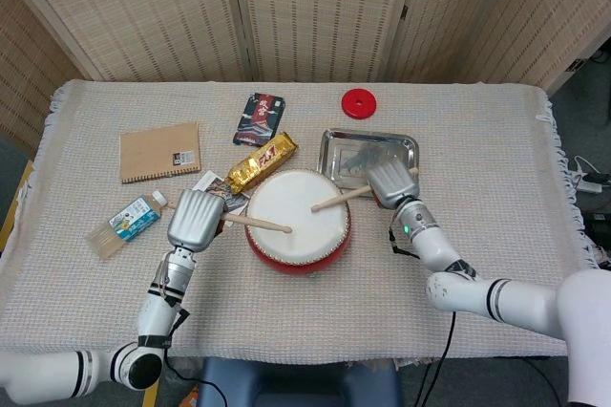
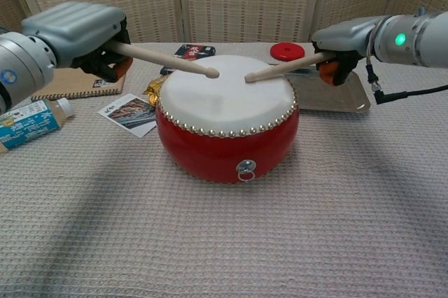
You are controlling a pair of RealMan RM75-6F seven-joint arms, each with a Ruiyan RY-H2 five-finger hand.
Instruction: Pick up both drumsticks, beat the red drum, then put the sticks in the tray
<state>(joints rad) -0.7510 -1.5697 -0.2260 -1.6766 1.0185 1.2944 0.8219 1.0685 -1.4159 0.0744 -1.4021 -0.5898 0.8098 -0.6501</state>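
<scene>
The red drum point(image 1: 297, 221) point(image 2: 225, 133) with a white skin stands mid-table. My left hand point(image 1: 195, 221) point(image 2: 77, 32) grips a wooden drumstick point(image 1: 256, 224) point(image 2: 162, 59) whose tip hovers just above the skin's left part. On the other side, my right hand point(image 1: 390, 182) point(image 2: 341, 41) grips the second drumstick point(image 1: 340, 199) point(image 2: 288, 68), its tip touching the skin near the centre right. The metal tray point(image 1: 368, 157) point(image 2: 351, 96) lies behind the drum to the right, under the right hand.
A red disc point(image 1: 359, 102) lies behind the tray. A gold snack bag point(image 1: 261, 161), a dark packet point(image 1: 259, 118), a brown notebook point(image 1: 159, 151), a card point(image 2: 130, 113) and a small bottle point(image 1: 127, 221) lie left of the drum.
</scene>
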